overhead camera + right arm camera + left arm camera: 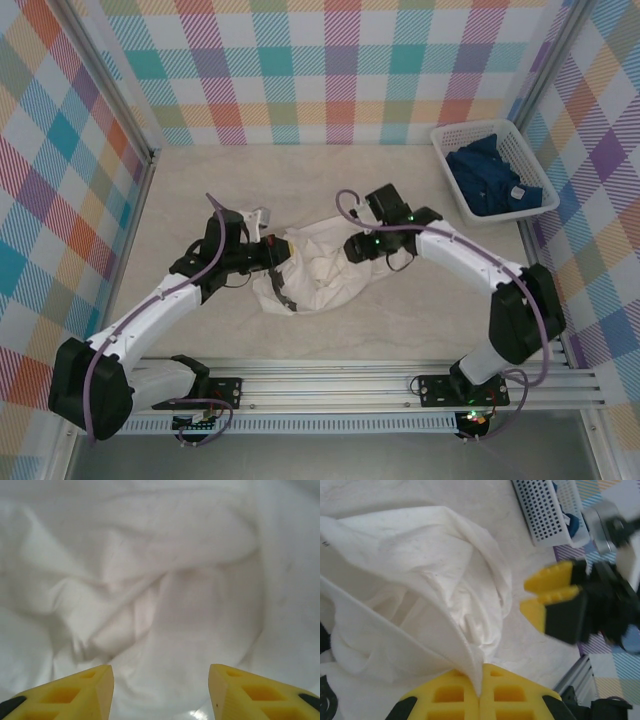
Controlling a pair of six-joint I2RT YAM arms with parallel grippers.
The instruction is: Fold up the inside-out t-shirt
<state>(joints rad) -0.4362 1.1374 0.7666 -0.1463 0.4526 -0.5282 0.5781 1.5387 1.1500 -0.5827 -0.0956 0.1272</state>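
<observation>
Centre frame, the white soft cotton t-shirt [318, 268] lies crumpled, seemingly no fold made; the left gripper [480, 681] pinches its cloth, the right gripper [160, 682] gapes empty over it.

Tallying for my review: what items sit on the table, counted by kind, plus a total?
White t-shirt: 1
Dark blue garment: 1
White plastic basket: 1
Total: 3
</observation>
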